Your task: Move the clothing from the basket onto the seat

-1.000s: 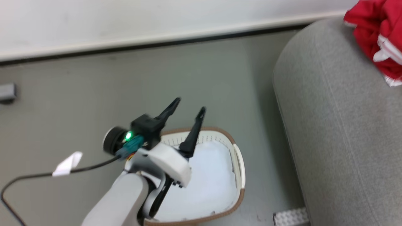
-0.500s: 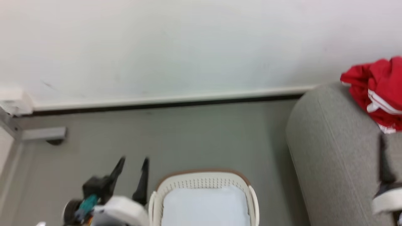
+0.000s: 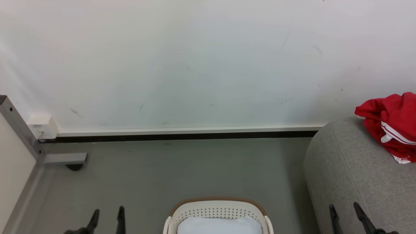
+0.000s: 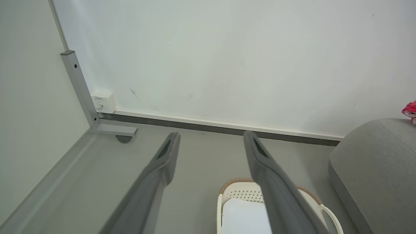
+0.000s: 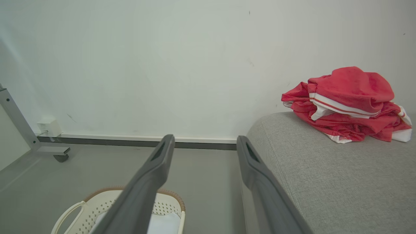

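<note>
Though bunched in a loose heap, red clothing fully up on the sofa, at its rounded end beside the wall, well apart from the basket. Basket on the floor near the sofa's left side, holding a pale pad. Left gripper spread wide and empty, above the floor left of the basket. Right gripper likewise spread, empty, by the sofa's near edge.
</note>
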You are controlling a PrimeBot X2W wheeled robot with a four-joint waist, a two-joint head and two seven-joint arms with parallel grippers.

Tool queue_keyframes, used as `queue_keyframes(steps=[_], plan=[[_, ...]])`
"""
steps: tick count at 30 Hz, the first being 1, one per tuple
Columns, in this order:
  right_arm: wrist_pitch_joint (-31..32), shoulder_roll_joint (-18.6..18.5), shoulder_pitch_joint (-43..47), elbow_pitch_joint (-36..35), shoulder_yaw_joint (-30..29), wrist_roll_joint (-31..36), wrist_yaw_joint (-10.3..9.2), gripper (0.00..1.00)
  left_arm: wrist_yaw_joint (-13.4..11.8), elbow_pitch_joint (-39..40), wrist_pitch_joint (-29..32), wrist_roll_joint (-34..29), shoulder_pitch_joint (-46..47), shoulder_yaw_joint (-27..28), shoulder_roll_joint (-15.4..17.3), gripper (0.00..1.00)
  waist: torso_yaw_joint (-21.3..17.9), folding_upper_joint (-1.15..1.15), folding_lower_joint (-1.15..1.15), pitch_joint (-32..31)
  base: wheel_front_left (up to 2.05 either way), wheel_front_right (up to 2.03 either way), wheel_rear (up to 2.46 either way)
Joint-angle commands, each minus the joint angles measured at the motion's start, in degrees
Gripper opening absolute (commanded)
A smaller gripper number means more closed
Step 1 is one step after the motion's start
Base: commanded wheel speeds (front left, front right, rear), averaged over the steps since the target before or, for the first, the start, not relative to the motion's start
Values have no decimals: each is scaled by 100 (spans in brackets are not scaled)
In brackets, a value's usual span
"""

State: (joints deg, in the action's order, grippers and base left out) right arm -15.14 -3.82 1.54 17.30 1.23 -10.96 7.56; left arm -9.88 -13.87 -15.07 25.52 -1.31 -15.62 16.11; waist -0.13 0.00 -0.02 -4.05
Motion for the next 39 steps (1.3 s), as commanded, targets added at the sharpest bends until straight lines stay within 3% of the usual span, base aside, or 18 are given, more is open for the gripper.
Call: queue_keyframes(steps=[1,13,21,22,26,39], plan=[[0,13,96,74,-15,97,-15,100,98,59,-11,-153,-135,153,-103,100,3,0,2,-17,0,0,0],[0,92,29,107,-109,190,-14,100,624,-98,-12,-681,-148,720,-579,100,74,0,2,-22,0,0,0],[0,93,51,115,-122,89,-14,100,830,-170,-13,-912,-99,910,-760,100,122,0,2,-3,0,0,0],[1,90,62,127,-121,101,0,0,835,-185,2,-806,-135,896,-786,0,121,0,2,-4,0,0,0],[41,112,100,288,-141,-3,0,0,847,-356,47,-695,-183,890,-850,0,122,0,2,0,0,0,0],[414,105,-61,168,-255,-1429,-2,0,1002,-292,421,594,-6,1129,-930,0,110,0,2,44,0,0,0]])
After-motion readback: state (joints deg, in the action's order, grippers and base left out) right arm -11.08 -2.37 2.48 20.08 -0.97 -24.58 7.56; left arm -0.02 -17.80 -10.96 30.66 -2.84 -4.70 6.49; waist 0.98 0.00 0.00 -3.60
